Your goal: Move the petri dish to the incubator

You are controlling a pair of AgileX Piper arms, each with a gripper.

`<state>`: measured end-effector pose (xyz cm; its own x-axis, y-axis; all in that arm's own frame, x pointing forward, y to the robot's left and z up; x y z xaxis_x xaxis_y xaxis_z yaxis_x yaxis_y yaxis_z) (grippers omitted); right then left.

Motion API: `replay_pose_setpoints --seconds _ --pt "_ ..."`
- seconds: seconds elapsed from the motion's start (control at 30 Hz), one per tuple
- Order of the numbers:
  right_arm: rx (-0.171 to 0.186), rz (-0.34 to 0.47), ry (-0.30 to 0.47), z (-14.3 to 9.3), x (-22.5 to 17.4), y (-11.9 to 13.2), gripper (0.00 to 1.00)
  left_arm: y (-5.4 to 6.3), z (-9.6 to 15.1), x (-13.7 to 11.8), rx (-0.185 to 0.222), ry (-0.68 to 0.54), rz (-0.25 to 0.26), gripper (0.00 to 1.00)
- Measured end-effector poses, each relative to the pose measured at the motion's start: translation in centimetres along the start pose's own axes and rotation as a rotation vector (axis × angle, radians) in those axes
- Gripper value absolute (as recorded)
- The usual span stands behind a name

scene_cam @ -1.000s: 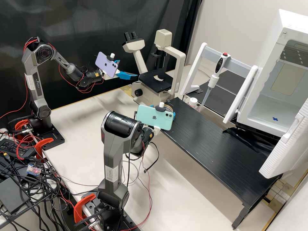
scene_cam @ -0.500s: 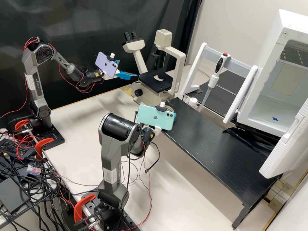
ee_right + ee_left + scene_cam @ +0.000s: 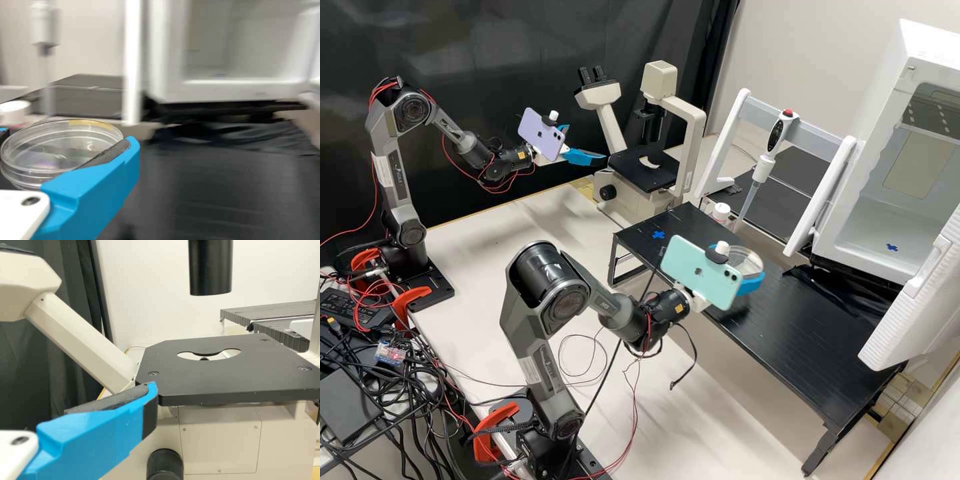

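My right gripper holds the clear petri dish above the black raised platform, partly behind its mounted phone. In the right wrist view the right gripper is shut on the round lidded petri dish, one blue finger along its side. The white incubator stands at the right of the high view with its door open and a blue mark on its inner floor. My left gripper stands open beside the microscope stage; in the left wrist view a finger of the left gripper shows near the stage's edge.
The microscope is at the back. A white rack holding a pipette stands between it and the incubator, by a small white-capped container. The black platform bears a blue cross. The incubator's door juts out above the platform's right part.
The right arm has swung rightward in the high view, carrying the dish along the platform toward the incubator and uncovering the platform's blue cross. The left arm has kept still.
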<state>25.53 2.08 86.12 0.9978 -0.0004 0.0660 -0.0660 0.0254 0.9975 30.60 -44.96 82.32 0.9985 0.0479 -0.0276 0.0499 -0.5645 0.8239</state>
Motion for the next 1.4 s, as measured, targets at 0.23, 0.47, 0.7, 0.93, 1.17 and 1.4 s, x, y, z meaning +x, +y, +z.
replay_pose_setpoints --seconds 0.23,0.47,0.7,0.93,1.17,1.4 --pt "-0.002 0.136 -0.065 1.7 4.4 4.7 0.00 0.0 0.0 0.0 0.000 0.000 0.000 1.00" --pt "0.029 0.181 -0.152 2.8 9.4 7.9 0.00 0.0 0.0 0.0 0.000 0.000 0.000 1.00" --pt "0.029 0.212 -0.199 3.1 14.0 10.3 0.00 0.0 0.0 0.0 0.000 0.000 0.000 1.00" --pt "0.016 0.203 -0.219 2.9 19.5 11.3 0.00 0.0 0.0 0.0 0.000 0.000 0.000 1.00" --pt "-0.006 0.172 -0.267 3.4 24.5 10.7 0.00 0.0 0.0 0.0 0.000 0.000 0.000 1.00" --pt "0.005 0.169 -0.318 4.7 27.7 10.7 0.00 0.0 0.0 0.0 0.000 0.000 0.000 1.00"
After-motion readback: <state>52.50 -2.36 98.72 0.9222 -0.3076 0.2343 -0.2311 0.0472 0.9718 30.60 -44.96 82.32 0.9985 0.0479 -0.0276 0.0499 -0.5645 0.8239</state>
